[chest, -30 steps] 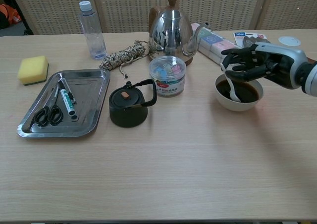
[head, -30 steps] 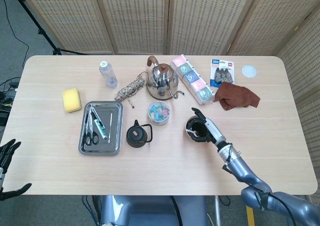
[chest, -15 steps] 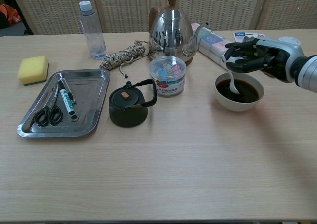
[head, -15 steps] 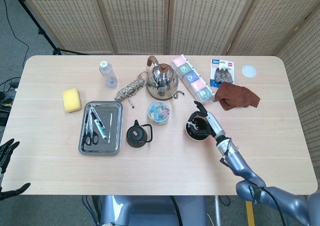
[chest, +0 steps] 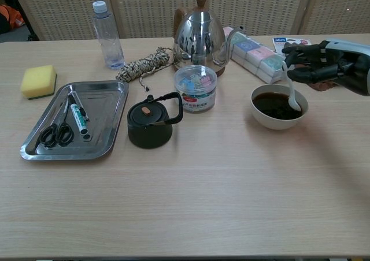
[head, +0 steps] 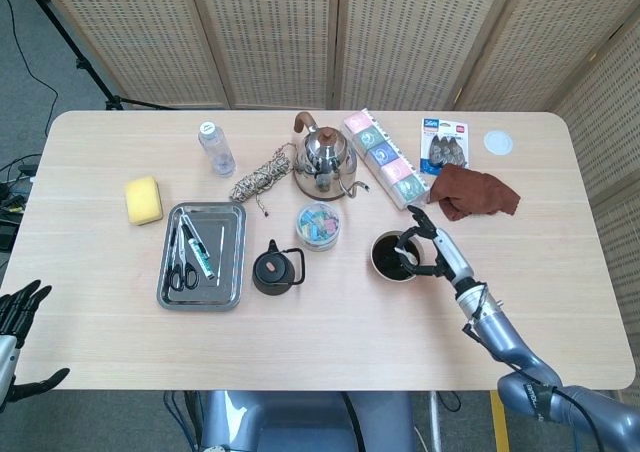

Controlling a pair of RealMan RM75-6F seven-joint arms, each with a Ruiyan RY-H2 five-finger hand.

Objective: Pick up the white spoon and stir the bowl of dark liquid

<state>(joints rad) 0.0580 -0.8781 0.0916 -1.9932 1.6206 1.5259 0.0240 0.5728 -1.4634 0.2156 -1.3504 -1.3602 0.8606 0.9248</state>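
Right hand: my right hand [chest: 326,62] grips the white spoon [chest: 291,90] by the top of its handle, fingers curled round it, just beyond the far right rim of the bowl [chest: 279,105].
Left hand: I see my left hand [head: 15,324] only at the lower left edge of the head view, off the surface [chest: 191,203], fingers spread and holding nothing.
Spoon position: it hangs steeply from my fingers, its scoop dipped into the dark liquid [chest: 276,105] at the bowl's right side.
Spoon handling: I judge it light, stiff and smooth, likely plastic or ceramic; a wet handle could twist in the grip, so I would keep my hold high on the handle, clear of the liquid.
Bowl handling: small, white and standing free on the surface; I expect it to slide or tip if the scoop pushes hard on the wall.
Liquid: it sits fairly near the rim, so I judge a fast sweep could slop it over.
Neighbours: the clip jar [chest: 195,88] and the steel kettle [chest: 199,39] stand to the bowl's left, apart from it.
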